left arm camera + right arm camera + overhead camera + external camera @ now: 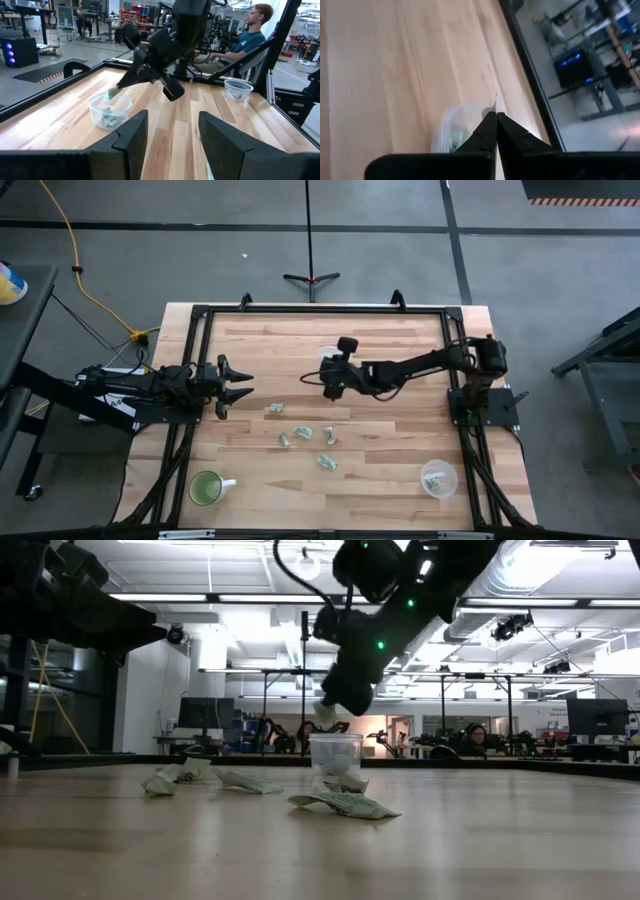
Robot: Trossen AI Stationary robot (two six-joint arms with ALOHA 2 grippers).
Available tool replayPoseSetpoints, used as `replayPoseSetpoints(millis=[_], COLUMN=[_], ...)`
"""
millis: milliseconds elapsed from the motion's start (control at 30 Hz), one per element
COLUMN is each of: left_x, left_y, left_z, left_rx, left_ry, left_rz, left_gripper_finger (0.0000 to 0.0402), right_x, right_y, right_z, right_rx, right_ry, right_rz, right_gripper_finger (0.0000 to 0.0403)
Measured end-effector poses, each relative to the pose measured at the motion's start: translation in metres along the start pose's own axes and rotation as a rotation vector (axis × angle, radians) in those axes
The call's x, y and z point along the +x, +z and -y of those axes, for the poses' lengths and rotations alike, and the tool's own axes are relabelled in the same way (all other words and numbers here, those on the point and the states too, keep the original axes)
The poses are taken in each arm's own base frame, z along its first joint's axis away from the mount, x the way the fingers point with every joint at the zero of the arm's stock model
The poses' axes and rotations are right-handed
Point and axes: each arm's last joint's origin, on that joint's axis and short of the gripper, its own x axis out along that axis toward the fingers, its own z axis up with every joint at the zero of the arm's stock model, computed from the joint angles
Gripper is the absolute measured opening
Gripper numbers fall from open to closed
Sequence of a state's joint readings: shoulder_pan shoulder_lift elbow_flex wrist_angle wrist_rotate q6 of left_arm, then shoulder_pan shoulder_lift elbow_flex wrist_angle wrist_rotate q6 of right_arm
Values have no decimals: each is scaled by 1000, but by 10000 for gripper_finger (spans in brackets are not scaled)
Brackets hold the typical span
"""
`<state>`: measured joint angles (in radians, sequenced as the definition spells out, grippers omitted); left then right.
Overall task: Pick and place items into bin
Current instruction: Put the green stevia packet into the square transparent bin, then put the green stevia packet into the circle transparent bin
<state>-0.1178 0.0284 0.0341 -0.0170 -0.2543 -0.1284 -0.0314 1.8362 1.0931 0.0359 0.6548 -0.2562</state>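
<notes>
My right gripper [120, 86] hangs over a clear plastic bin [109, 111] near the table's middle, shut on a pale green scrap [113, 93]. In the low view the scrap [325, 712] is just above the bin's rim [335, 737], and more scraps lie inside the bin. Several green-and-white scraps [303, 432] lie flat on the wood nearer the front, one of them [345, 804] in front of the bin. My left gripper [245, 384] waits open above the table's left side, fingers pointing right. My right gripper pinches the pale green scrap [112, 93] between its two fingertips [126, 81]. The fingers slant down from the table's right side. The scrap is lifted clear and hangs from the tips over the bin's opening.
A second clear bin [438, 478] with scraps stands near the front right corner. A green mug [207, 488] with a white handle sits at the front left. A black frame [320, 310] rims the table. A seated person [252, 37] is beyond the right side.
</notes>
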Motion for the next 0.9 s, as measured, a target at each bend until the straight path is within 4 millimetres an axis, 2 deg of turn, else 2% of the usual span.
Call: replayPoseSetpoints(millis=[133,367,500,667,767,900], left_x=[0,0,0,0,0,0], left_y=[0,0,0,0,0,0], left_z=[0,0,0,0,0,0], left_rx=[0,0,0,0,0,0], left_ry=[0,-1,-1,-1,-2,-3], left_rz=[0,0,0,0,0,0], left_gripper_finger=[211,211,211,211,211,211], right_x=[5,12,11,6,-5,-28], right_y=[-7,-8,-8,-2,5,13], right_z=[7,13,13,7,-4,-30], right_rx=[65,132,125,124,103,44], right_ry=[-18,54,34,32,242,724], right_rz=[-52,-44,-46,-6,64,198], right_gripper_finger=[0,18,58,131,167,190])
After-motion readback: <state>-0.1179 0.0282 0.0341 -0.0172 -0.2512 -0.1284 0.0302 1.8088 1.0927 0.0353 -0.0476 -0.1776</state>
